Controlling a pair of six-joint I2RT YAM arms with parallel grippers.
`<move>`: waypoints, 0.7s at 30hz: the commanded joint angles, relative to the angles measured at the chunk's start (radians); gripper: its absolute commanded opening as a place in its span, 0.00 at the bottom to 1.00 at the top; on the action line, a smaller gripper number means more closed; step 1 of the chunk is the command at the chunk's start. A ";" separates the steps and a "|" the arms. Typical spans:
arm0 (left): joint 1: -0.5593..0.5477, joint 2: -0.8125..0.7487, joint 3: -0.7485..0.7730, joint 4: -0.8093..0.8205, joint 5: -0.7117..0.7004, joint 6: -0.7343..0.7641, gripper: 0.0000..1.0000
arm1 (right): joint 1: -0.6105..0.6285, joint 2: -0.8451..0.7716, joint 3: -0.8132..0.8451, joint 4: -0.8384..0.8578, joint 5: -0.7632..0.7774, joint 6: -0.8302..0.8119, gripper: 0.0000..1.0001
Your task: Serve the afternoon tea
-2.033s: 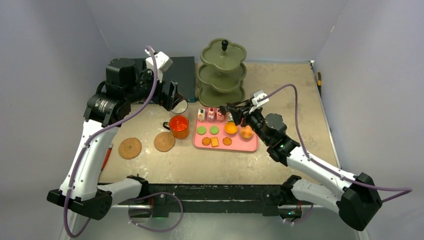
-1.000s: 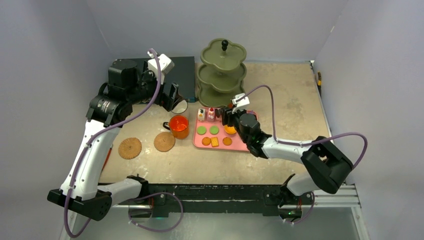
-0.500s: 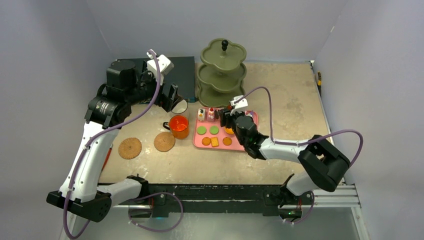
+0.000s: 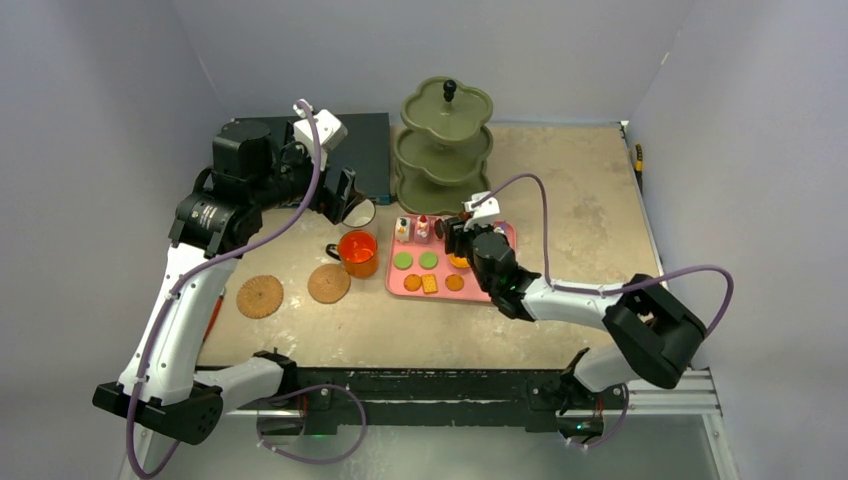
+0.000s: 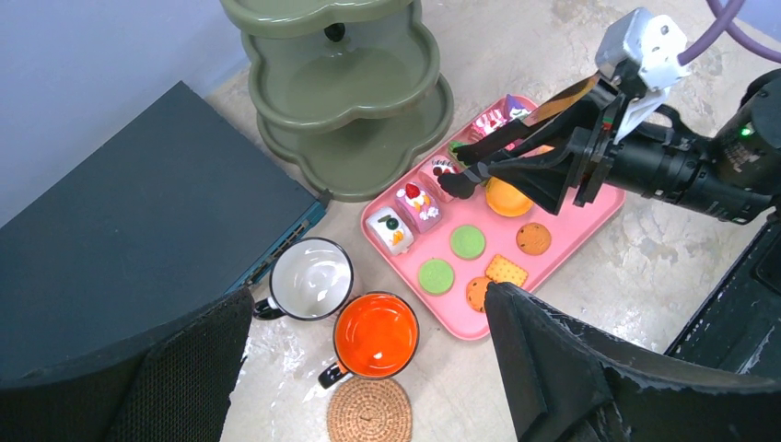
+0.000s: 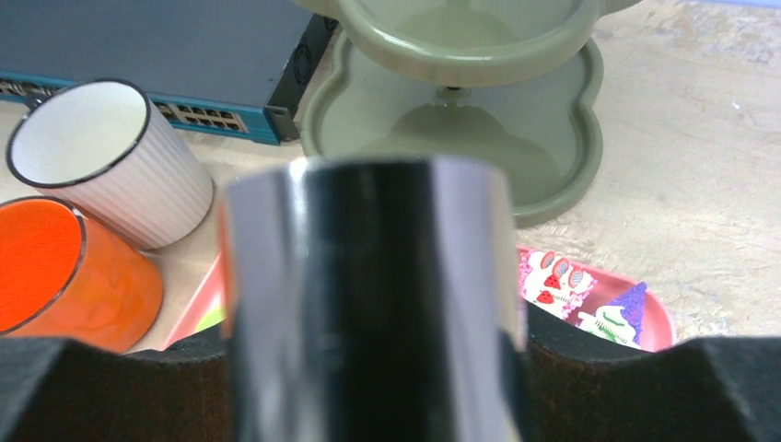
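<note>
The olive-green stand [image 4: 446, 145] [image 5: 350, 92] [image 6: 460, 110] stands empty behind the pink tray [image 4: 500, 290] [image 5: 589, 207]. On the tray lie small cakes [image 5: 416, 203] and green biscuits [image 5: 468, 241] and orange biscuits [image 5: 534, 238]. My right gripper [image 4: 460, 235] [image 5: 589, 147] [image 6: 373, 368] is part open around a black-and-silver tongs-like tool [image 5: 516, 161] [image 6: 368, 295]. The tool's tips sit at a small cake [image 5: 445, 168] at the tray's back. My left gripper [image 4: 345, 195] [image 5: 367, 304] hangs open above the white mug [image 4: 358, 212] [image 5: 311, 278] and orange mug [image 4: 358, 250] [image 5: 375, 336].
Two cork coasters [image 4: 329, 283] [image 4: 260, 296] lie left of the tray, one just in front of the orange mug. A flat dark-blue box [image 4: 365, 150] [image 5: 120, 239] lies at the back left, beside the stand. Grey walls close in the back and sides.
Two seconds ago the right arm reached in from the right; its elbow has swung in and the wrist sits closer over the tray's back. It barely moved lately. The left arm has held still.
</note>
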 commanded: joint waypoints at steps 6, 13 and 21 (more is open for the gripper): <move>-0.003 -0.007 -0.003 0.029 0.026 0.011 0.96 | 0.005 -0.036 0.002 0.033 0.008 -0.005 0.58; -0.003 -0.009 0.001 0.020 0.025 0.018 0.95 | 0.006 0.032 0.038 0.059 0.042 0.018 0.61; -0.003 -0.012 -0.004 0.018 0.020 0.030 0.95 | 0.013 0.092 0.063 0.077 0.064 0.045 0.57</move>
